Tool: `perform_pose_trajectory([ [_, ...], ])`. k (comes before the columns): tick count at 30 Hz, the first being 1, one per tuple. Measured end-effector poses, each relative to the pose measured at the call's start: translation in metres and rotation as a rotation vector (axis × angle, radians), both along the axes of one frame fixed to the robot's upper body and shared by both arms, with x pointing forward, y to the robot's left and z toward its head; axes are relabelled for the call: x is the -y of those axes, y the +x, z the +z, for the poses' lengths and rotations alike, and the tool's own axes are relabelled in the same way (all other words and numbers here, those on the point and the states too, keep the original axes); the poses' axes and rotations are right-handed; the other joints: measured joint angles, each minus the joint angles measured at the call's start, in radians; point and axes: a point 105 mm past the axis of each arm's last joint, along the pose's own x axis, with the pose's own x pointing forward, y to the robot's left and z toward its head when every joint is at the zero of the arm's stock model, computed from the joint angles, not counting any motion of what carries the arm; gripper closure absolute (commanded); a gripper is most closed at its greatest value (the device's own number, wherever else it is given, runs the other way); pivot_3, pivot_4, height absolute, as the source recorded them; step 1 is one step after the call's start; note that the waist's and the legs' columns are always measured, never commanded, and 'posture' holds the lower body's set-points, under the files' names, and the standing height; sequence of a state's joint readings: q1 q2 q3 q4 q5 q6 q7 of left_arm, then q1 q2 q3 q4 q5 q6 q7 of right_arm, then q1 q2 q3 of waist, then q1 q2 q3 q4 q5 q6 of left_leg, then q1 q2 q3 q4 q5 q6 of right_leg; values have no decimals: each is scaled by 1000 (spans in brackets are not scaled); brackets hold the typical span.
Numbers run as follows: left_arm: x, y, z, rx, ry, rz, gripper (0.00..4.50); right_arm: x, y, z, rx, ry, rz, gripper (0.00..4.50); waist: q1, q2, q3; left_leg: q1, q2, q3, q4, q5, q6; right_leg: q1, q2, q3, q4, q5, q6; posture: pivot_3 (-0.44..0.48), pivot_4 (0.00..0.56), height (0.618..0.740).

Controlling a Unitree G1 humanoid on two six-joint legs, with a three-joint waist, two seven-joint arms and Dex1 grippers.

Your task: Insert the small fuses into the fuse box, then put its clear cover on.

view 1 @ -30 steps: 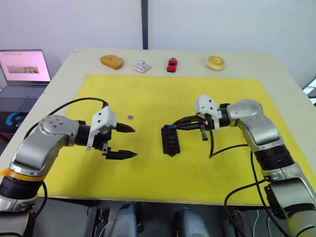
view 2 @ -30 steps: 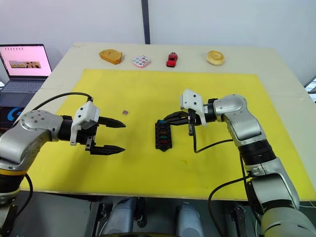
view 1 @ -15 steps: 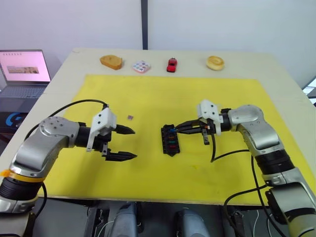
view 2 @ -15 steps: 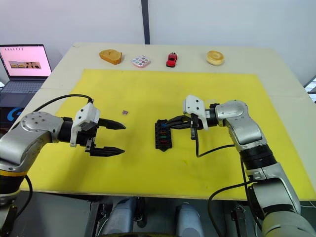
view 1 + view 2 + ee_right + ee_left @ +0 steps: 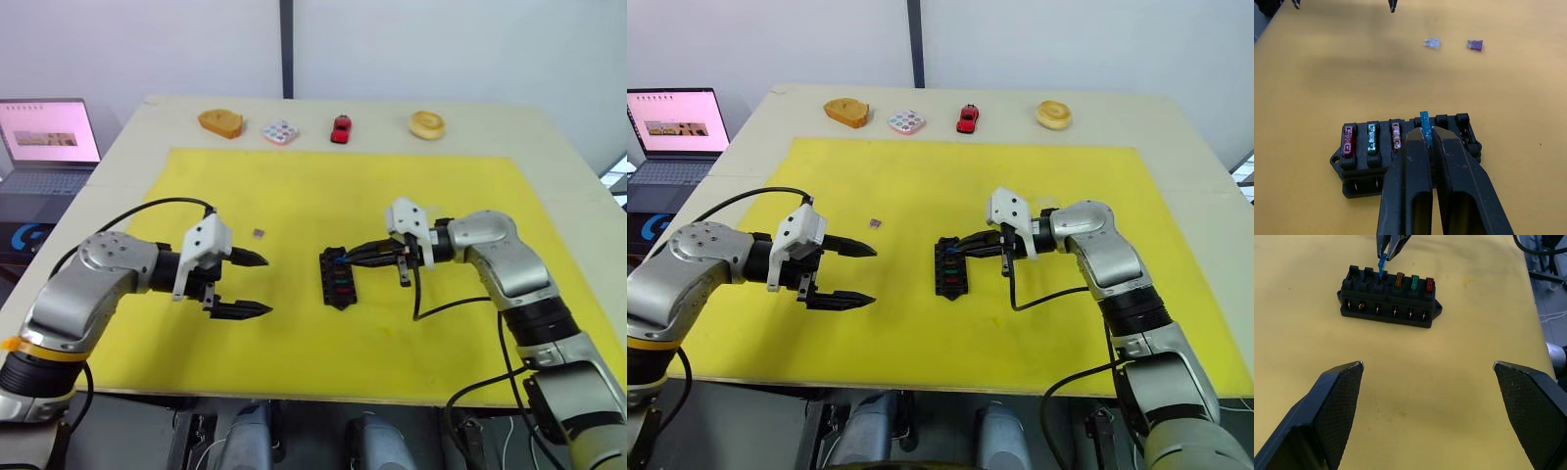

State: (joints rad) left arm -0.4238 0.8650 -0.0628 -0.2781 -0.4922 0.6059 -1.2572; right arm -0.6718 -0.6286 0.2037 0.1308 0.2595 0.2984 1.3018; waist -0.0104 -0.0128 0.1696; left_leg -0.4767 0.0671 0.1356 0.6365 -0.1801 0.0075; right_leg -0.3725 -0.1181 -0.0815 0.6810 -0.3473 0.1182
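The left gripper point(image 5: 252, 284) is held spread wide above the yellow mat point(image 5: 294, 343), nothing between its fingers. Further in, the fuse box point(image 5: 337, 278) is seen lying on the mat, with red, green and amber fuses seated. A teal fuse point(image 5: 1424, 128) is pinched by the right gripper point(image 5: 1426, 134) over a slot. Beyond, a purple fuse point(image 5: 1475, 45) and a grey fuse point(image 5: 1432, 43) are left loose on the mat.

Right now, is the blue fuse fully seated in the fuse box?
Not seated. The blue fuse stands well above the red, green and amber ones in the fuse box, pinched by the right gripper over the fourth slot.
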Motion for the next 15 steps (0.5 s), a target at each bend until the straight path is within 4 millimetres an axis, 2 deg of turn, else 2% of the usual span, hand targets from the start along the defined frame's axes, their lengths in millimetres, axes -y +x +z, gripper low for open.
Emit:
perform_pose_trajectory([
  [15, -1, 0, -5, -13, -3, 19, 27, -4, 0, -4, -31, 4, -2, 4500, 0, 0, 0, 0, 0, 0, 0, 0, 0, 0, 0, 0, 0, 0, 0, 0, 150, 740],
])
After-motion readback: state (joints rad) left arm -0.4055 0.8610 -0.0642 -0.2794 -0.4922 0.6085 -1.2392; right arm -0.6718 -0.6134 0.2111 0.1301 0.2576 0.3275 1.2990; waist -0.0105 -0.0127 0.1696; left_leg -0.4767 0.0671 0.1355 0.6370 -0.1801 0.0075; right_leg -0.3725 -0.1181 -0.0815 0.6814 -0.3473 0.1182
